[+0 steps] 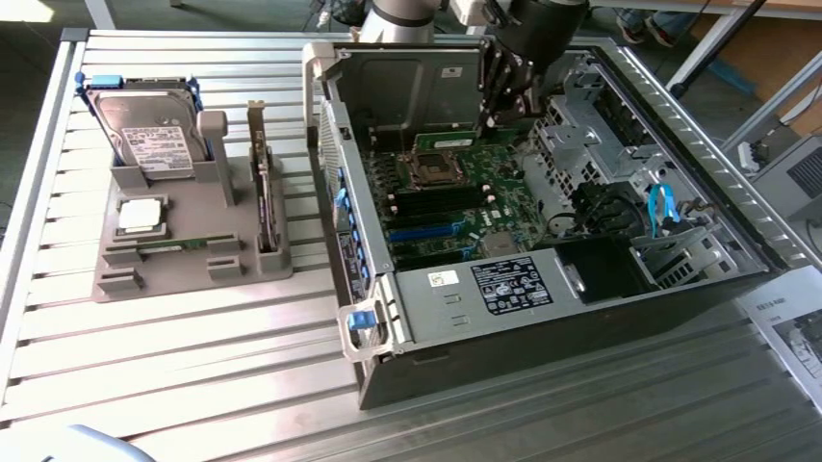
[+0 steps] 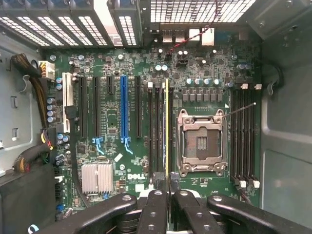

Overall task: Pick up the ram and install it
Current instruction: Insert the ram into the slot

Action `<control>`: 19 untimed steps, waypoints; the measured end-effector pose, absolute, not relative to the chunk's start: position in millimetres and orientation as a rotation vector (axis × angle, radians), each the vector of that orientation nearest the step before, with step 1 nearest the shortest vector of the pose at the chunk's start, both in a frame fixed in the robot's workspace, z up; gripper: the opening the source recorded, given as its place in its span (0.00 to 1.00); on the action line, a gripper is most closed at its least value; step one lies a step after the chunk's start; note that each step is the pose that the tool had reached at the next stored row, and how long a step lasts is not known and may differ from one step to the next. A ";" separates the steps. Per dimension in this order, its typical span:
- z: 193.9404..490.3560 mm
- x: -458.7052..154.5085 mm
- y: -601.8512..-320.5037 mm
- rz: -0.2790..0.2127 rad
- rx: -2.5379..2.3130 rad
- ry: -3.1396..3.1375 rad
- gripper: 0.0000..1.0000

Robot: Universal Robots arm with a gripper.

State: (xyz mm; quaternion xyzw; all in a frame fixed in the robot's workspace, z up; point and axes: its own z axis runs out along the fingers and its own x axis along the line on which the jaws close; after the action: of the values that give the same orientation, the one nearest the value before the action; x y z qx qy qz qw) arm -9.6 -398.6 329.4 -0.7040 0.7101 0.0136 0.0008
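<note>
My gripper (image 1: 496,117) reaches down into the open computer case (image 1: 668,125), over the far end of the motherboard (image 1: 449,192). It is shut on the ram (image 2: 166,126), which the wrist view shows edge-on as a thin yellow-green line running out from between the black fingers (image 2: 155,204). The stick hangs over the black memory slots (image 2: 157,131) just beside the processor socket (image 2: 201,142), lined up along them. In the exterior view the ram (image 1: 448,136) is a green strip below the gripper. A second green stick (image 1: 173,243) lies in the grey holder (image 1: 167,279).
The holder also carries a hard drive (image 1: 154,135), a silver processor chip (image 1: 139,214) and an upright expansion card (image 1: 264,188). Inside the case are a blue slot (image 2: 123,109), more memory slots (image 2: 243,136), cables (image 2: 29,73) and the power supply (image 1: 514,284).
</note>
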 end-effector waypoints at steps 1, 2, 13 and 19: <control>328.1 -9.6 -398.6 0.043 -2.211 2.230 0.12; 326.9 -9.6 -398.6 0.043 -2.211 2.230 0.12; 313.2 -9.6 -398.7 0.043 -2.211 2.230 0.12; 308.0 -9.6 -398.9 0.043 -2.211 2.230 0.12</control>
State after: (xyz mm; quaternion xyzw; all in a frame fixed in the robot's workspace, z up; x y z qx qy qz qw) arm -9.6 -398.9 308.0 -0.7040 0.7101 0.0136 0.0008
